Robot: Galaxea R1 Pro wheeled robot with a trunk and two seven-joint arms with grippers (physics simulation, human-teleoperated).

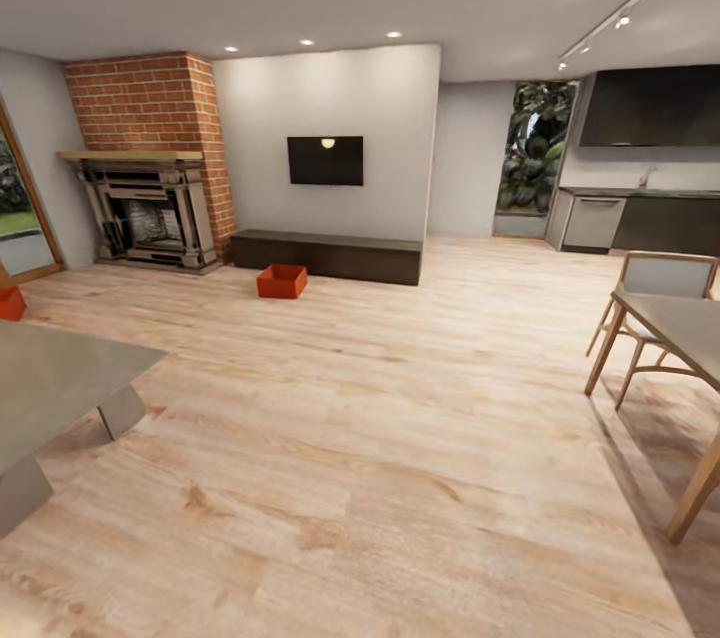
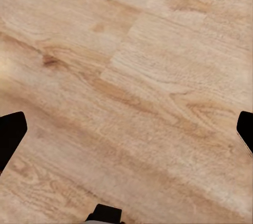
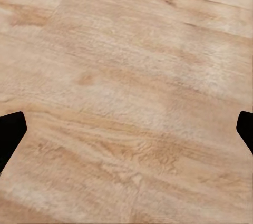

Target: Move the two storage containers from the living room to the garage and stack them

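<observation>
The robot stands in the living room, on the light wood-plank floor [image 1: 380,438], facing the far wall with the wall TV [image 1: 325,160] above the dark low cabinet [image 1: 330,256].

1 of the 2 storage containers, the first container [image 1: 282,281], rests on the planks just in front of the cabinet, right of the red-brick fireplace [image 1: 150,168]. The second container [image 1: 10,302] shows as a red-orange corner at the far left edge of the head view, partly cut off by the frame, beyond the near grey table [image 1: 60,378].

The left gripper [image 2: 126,129] points down at bare planks; its 2 dark fingertips [image 2: 10,134] sit at opposite edges of the left wrist view, so the jaws are spread wide and hold nothing. The right gripper [image 3: 126,129] is in the same state, spread wide over bare floor (both arms carry no load).

Risks from this position:

1. Collision during approach. The grey table lies near on the left, and the wooden dining table [image 1: 680,338] with its chair [image 1: 655,298] stands on the right. A wide turn toward either container could clip one of them.
2. Poor grasp. The container walls look thin; a misaligned 2-arm squeeze may tip or push the bin against the cabinet instead of lifting it.
3. Losing track of the second container, since most of it is out of frame.

The garage is not visible, so the route to it cannot be judged.
</observation>
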